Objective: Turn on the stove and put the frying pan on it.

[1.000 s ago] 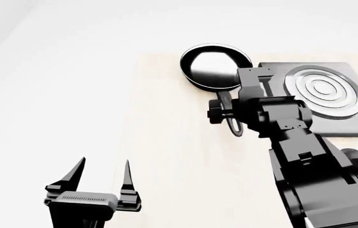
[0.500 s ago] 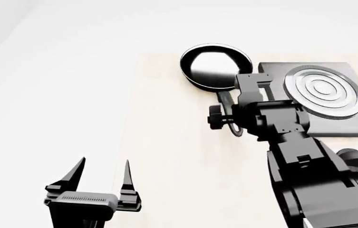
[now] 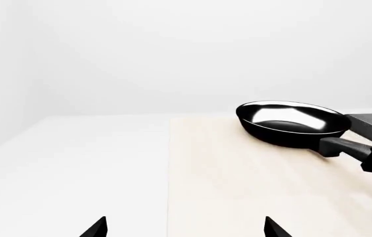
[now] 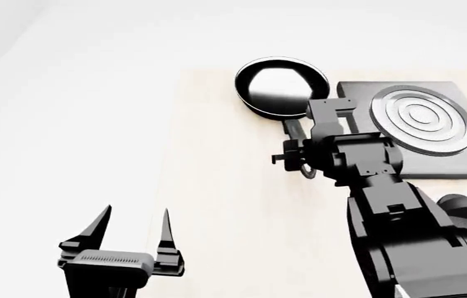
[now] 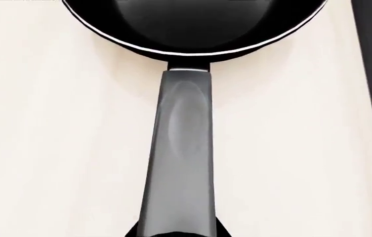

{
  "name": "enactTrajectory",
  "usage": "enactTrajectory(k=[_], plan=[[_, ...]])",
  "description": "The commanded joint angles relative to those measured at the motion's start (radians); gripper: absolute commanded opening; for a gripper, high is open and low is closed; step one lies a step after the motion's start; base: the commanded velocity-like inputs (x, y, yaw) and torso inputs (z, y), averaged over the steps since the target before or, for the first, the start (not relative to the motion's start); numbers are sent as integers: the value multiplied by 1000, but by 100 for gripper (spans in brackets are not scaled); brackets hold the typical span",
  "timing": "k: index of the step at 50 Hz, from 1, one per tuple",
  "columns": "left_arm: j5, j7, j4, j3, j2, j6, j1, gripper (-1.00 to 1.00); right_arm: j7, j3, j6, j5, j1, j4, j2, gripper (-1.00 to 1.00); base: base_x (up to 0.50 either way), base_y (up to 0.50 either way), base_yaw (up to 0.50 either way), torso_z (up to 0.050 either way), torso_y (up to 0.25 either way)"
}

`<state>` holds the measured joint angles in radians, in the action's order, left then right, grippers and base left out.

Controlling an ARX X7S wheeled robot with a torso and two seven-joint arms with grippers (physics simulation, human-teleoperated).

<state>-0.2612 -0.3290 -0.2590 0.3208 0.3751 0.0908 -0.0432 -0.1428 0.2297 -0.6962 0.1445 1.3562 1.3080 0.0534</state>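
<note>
The left end effector (image 4: 131, 234) sits low at the left of the head view, its two pointed fingers spread well apart with nothing between them, held over the white area just off the pale wooden surface (image 4: 216, 186). In the left wrist view only the two fingertips (image 3: 97, 228) show at the frame edge, wide apart and bare, with the surface stretching away beyond them.

Further right, the frying pan (image 4: 280, 87) rests on the surface near its far edge, its glossy inside catching bright light. Its long black handle (image 4: 294, 131) runs from the pan back toward the robot. The pan lies just beside the stove's left edge, not on it.

The right end effector (image 4: 293, 158) is over the near end of that handle, with the right arm (image 4: 399, 236) rising behind it. The right wrist view looks straight along the handle (image 5: 179, 168) to the pan's rim, and dark shapes flank the handle's near end at the frame edge. Whether the fingers are closed on the handle or merely around it cannot be told.

At the far right the stove (image 4: 419, 124), a flat dark slab with concentric silver rings, lies flat on the surface with its burner bare.
</note>
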Motion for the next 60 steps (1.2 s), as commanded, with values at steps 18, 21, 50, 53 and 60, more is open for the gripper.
enactTrajectory(k=[18,21,50,53,60], plan=[[0,-6,-3,6,6,3,-1,100,41,-25,-165,2,-181,-516,52,-100,0,0,0,0,0],[-1,-7,-3,5,6,3,0,100,49,-26,-161,3,-202,-576,59,-100,0,0,0,0,0],[-1,-14,-1,11,10,3,3,100,88,-72,-180,50,-315,-872,107,-100,0,0,0,0,1],[-2,-15,-2,11,12,2,3,100,99,-88,-199,59,-331,-913,113,-100,0,0,0,0,3],[0,-16,-1,13,12,4,3,100,133,-140,-252,81,-352,-982,126,-100,0,0,0,0,1]])
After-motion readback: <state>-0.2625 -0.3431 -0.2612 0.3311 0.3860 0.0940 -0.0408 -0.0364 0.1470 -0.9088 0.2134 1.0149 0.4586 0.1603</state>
